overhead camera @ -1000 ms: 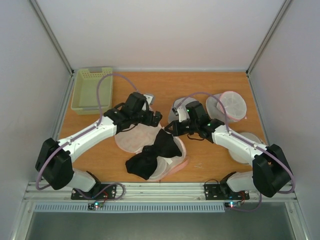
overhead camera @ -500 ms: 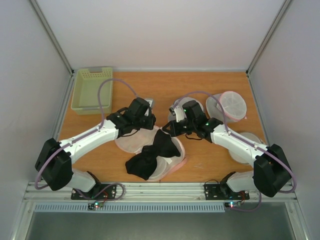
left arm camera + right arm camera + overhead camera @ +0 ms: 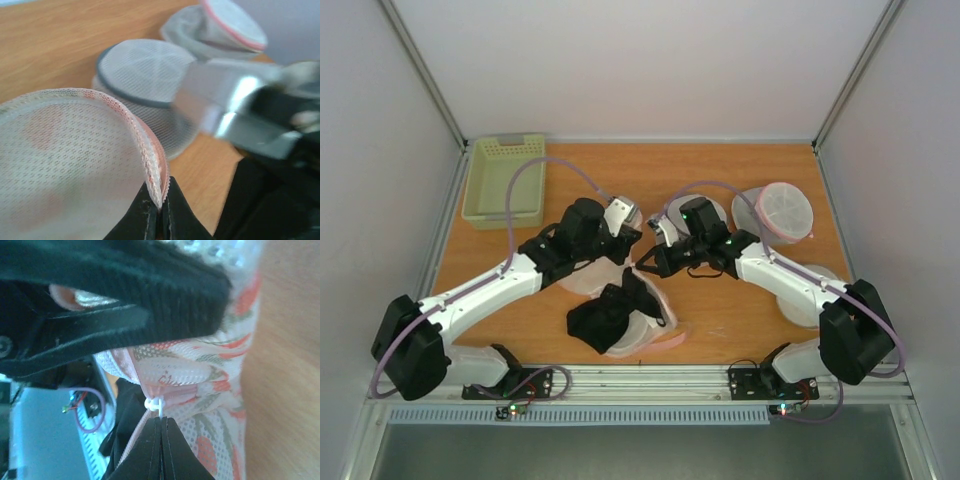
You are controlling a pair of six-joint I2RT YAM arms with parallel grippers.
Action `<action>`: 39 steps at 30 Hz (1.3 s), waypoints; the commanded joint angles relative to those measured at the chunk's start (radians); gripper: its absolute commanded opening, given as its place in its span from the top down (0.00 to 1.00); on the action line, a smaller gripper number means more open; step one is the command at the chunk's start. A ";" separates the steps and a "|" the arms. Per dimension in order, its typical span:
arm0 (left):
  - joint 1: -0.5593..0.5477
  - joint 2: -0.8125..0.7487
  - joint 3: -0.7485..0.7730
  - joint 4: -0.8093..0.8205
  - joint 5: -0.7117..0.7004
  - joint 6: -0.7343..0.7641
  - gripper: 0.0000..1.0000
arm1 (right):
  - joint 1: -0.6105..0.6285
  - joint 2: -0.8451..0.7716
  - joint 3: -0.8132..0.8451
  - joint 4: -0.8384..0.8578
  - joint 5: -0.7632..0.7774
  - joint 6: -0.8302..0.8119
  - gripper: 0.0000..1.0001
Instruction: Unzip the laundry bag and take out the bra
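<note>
Wooden desk (image 3: 720, 170), walls (image 3: 620, 60) close on three sides.
Left hand (image 3: 160, 214) clamps bag (image 3: 65, 165) rim; right hand (image 3: 161, 434) clamps zip pull (image 3: 155, 404).

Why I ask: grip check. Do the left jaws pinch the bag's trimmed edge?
Yes, the left gripper's jaws clamp the laundry bag's pink edge.

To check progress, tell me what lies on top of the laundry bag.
A black bra lies draped across the laundry bag. The bag's fabric beneath it is covered; its inside cannot be seen.
</note>
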 commanded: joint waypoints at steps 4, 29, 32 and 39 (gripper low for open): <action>0.001 -0.044 -0.035 0.291 0.342 0.123 0.99 | -0.002 -0.002 -0.075 0.137 -0.148 0.013 0.99; 0.046 -0.044 -0.011 0.223 0.266 0.048 0.99 | -0.156 0.067 -0.263 0.325 0.002 0.061 0.99; 0.046 -0.038 -0.009 0.223 0.229 0.038 0.99 | -0.156 0.073 -0.253 0.319 -0.008 0.046 0.99; 0.045 0.090 0.011 0.150 0.001 -0.023 0.99 | -0.156 -0.010 -0.200 0.232 -0.013 -0.022 0.56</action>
